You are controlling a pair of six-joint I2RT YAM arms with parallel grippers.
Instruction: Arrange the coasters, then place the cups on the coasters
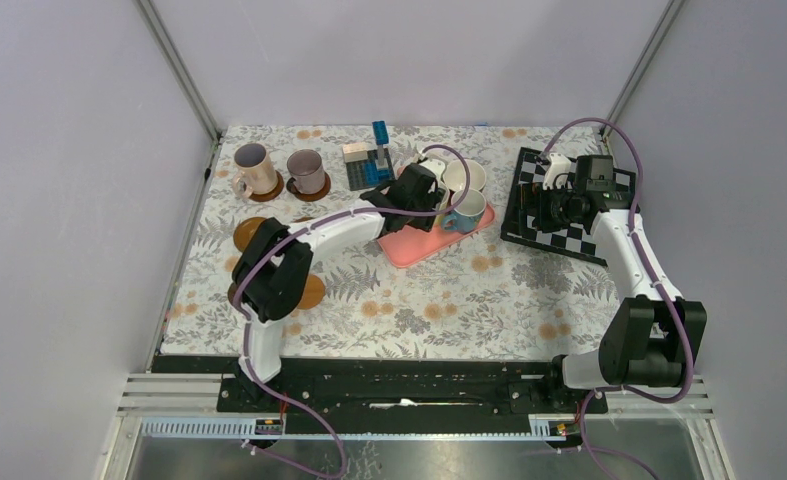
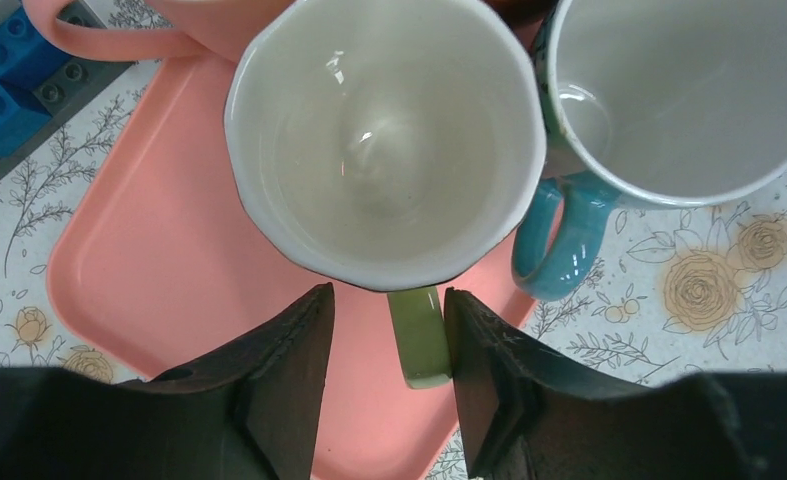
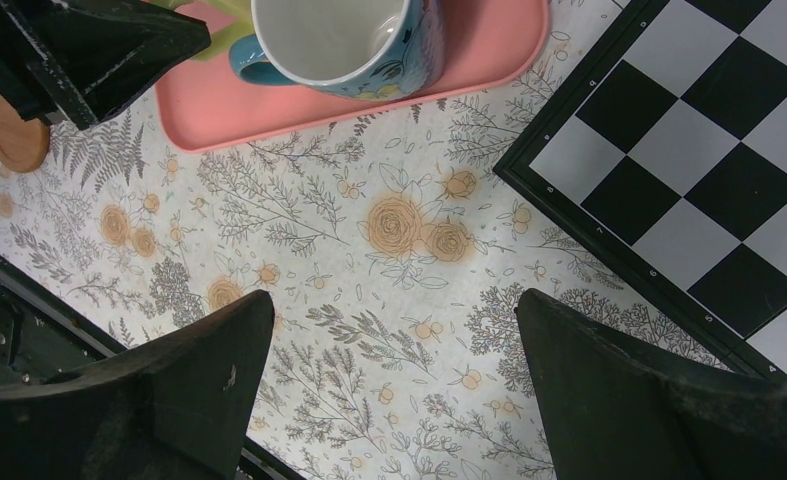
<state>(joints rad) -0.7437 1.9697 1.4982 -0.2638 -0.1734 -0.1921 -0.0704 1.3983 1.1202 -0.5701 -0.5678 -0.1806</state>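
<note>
In the left wrist view a yellow cup (image 2: pixel 384 140) stands on the pink tray (image 2: pixel 159 250), its olive handle (image 2: pixel 419 335) between the fingers of my left gripper (image 2: pixel 387 300). The right finger touches the handle and the left finger stands apart from it, so the gripper is open. A light blue cup (image 2: pixel 669 100) and a salmon pink cup (image 2: pixel 199 20) stand beside it. A pale pink cup (image 1: pixel 254 165) and a mauve cup (image 1: pixel 306 170) sit on coasters at the back left. Bare coasters (image 1: pixel 250 232) lie near the left arm. My right gripper (image 3: pixel 394 380) hangs open over the cloth.
A wide white cup (image 1: pixel 464 175) stands at the back of the tray. Blue and grey building blocks (image 1: pixel 369 160) sit at the back middle. A chessboard (image 1: pixel 569 205) lies at the right under the right arm. The left arm partly covers another coaster (image 1: pixel 312 292).
</note>
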